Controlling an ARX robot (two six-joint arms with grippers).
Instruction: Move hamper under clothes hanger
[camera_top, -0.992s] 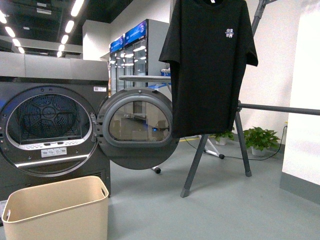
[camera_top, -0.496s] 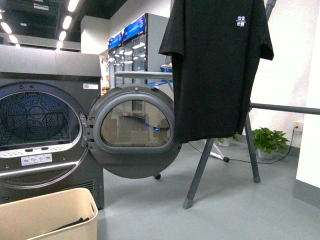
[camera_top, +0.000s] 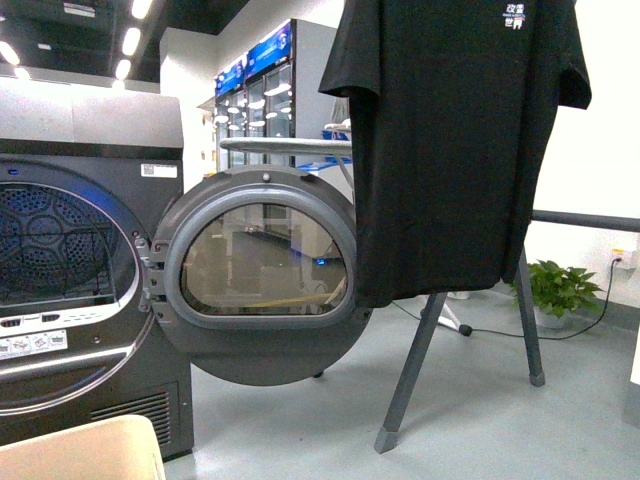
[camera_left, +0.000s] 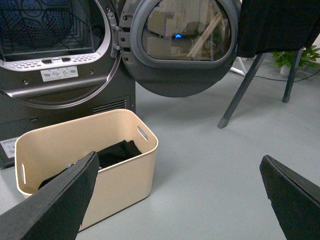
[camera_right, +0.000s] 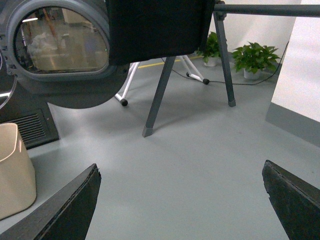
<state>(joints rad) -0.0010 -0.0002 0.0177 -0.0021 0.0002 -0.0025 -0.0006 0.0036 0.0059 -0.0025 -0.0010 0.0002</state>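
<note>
Item: hamper (camera_left: 122, 182), a beige tub with a dark garment (camera_left: 117, 152) inside. It stands on the floor (camera_left: 210, 150) before the dryer (camera_left: 30, 107), well apart from the clothes hanger (camera_left: 242, 87).

Tools: left gripper (camera_left: 177, 157) and right gripper (camera_right: 180, 167), both spread wide, empty.

Hazard, judged: the open dryer door (camera_left: 180, 80) juts between, so a one-sided shove could swivel the tub into it.

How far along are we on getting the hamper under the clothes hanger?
Done: nothing yet. The hamper, with dark clothing inside, stands by the dryer, well aside of the clothes hanger and its black T-shirt. In hand: nothing; the left gripper and right gripper are both open and empty. Left: grip the hamper and shift it under the hanger.
</note>
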